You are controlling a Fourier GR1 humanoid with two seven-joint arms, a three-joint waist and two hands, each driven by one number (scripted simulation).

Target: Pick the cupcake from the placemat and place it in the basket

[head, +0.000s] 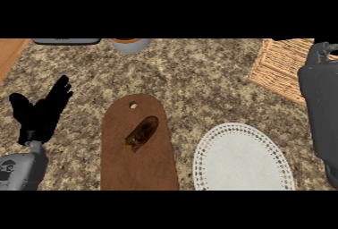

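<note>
Right forearm (323,112) reaches far up the right edge toward the basket (280,67). The right hand sits at the top right corner, mostly cut off by the frame; only a grey bit shows over the basket, so I cannot tell whether it holds anything.

The placemat (241,159), white and lacy, lies at lower right with no cupcake on it. No cupcake shows anywhere else in view either, not on the table (198,71) and not on the visible part of the basket. Judgement: the pick looks done, and the cupcake is probably in the hidden right hand at or over the basket, but that is not confirmed. The release into the basket and the arm's withdrawal seem to be what is left.

Left hand (43,112) rests at the left edge, fingers straight and pointing up, holding nothing.

Distractors: a brown cutting board (138,165) in the middle, with a dark brown oblong food item (142,133) lying on it. A bowl (130,44) and a grey object (66,41) are cut off at the top edge.
</note>
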